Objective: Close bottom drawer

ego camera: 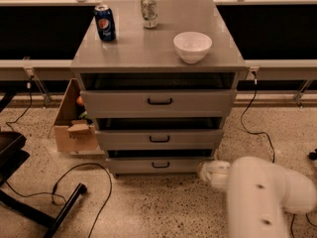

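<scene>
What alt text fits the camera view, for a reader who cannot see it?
The robot's gripper sits beside the right end of the slim grey bottom drawer, slightly open, lowest of three in a grey cabinet. A white bowl, a blue can and a pale can stand on top.

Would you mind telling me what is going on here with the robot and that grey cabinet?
The robot is working on closing the bottom drawer. Its gripper sits low near the floor, by the right end of that drawer's front. The drawer stands slightly pulled out and is not yet closed. A blue can, a second can and a white bowl stand on the cabinet top.
</scene>
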Action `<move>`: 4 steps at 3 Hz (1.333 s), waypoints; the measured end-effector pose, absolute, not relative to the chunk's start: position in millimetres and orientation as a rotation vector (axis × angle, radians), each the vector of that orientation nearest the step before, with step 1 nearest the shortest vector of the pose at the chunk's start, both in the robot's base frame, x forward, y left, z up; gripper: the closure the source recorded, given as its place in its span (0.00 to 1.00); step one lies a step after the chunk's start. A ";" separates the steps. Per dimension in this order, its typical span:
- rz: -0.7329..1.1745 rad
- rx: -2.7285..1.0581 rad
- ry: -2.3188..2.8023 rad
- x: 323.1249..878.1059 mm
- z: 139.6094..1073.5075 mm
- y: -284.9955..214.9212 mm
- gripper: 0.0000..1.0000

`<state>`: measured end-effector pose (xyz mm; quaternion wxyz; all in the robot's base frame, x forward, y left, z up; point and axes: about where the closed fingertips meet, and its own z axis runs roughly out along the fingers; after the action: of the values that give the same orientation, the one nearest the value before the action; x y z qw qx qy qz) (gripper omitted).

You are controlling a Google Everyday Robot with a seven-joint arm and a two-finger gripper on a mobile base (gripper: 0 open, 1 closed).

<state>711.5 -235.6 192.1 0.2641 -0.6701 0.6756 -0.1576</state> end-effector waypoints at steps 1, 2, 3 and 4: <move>-0.579 -1.758 1.856 686.1 276.7 -280.4 0.99; -0.734 -1.656 2.027 628.9 378.9 -331.5 1.00; -0.801 -1.617 2.115 583.2 452.8 -315.7 1.00; -0.859 -1.678 2.133 545.6 512.5 -254.5 1.00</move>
<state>545.6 -254.5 512.5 0.1468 -0.5831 0.7411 -0.2986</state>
